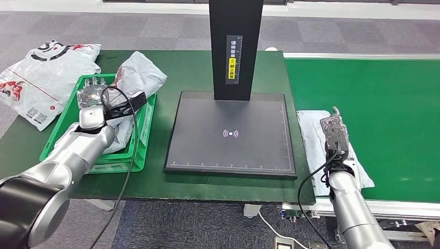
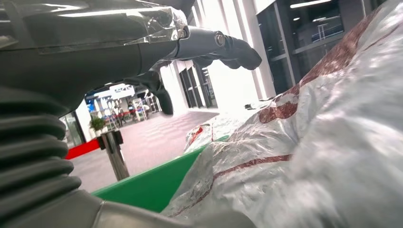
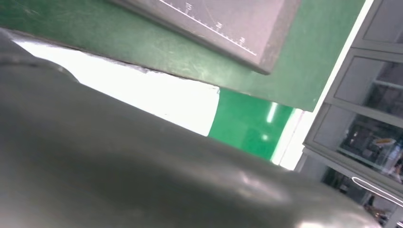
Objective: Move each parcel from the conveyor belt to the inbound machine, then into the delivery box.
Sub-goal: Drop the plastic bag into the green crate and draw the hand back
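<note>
Step in hand: pickup of the next parcel (image 1: 314, 136) from the conveyor belt (image 1: 384, 114).
Parcel location: flat on the belt's left edge, just right of the inbound machine (image 1: 231, 132), whose plate is bare.
Right hand (image 1: 333, 130): over the parcel; whether it grips cannot be told.
Left hand (image 1: 91, 95): fingers spread, holding nothing, over the delivery box (image 1: 137, 155), left on the table (image 1: 197, 67); bagged parcel (image 1: 136, 72) lies inside.
Next move: secure the thin bag, lift, carry left onto the plate.

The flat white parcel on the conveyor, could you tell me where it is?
In the head view the flat white parcel lies on the belt's left edge, beside the scanner pad, under the right hand.
</note>
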`<state>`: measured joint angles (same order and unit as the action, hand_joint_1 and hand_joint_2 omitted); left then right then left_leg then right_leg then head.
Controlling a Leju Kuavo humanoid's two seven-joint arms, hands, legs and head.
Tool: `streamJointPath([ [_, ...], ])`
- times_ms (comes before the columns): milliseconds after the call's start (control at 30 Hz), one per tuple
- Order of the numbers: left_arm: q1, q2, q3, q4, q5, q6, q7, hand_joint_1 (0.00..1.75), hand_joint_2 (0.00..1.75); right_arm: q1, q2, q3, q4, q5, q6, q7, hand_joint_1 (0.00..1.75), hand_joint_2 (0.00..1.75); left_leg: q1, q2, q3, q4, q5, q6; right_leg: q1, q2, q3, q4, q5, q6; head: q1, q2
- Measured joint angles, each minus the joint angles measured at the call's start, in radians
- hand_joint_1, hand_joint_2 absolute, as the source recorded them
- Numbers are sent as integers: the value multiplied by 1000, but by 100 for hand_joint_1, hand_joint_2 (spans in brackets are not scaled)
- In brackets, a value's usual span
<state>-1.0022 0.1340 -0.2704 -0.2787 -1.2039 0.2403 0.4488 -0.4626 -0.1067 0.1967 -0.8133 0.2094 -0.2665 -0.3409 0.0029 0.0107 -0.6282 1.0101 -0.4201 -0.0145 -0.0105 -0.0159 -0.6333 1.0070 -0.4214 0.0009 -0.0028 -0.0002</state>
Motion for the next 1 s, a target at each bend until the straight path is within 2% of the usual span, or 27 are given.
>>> streamJointPath([
  [400, 10, 3, 36, 7, -33, 15, 12, 0, 0, 2, -26, 0, 13, -11, 4, -11, 0, 0, 0, 0, 0, 0, 0, 0, -1, 0, 0, 0, 0, 0, 0, 0],
  [1000, 10, 4, 52, 7, -41, 37, 7, 0, 0, -22, -31, 0, 54, -21, 4, -23, 0, 0, 0, 0, 0, 0, 0, 0, -1, 1, 0, 0, 0, 0, 0, 0],
])
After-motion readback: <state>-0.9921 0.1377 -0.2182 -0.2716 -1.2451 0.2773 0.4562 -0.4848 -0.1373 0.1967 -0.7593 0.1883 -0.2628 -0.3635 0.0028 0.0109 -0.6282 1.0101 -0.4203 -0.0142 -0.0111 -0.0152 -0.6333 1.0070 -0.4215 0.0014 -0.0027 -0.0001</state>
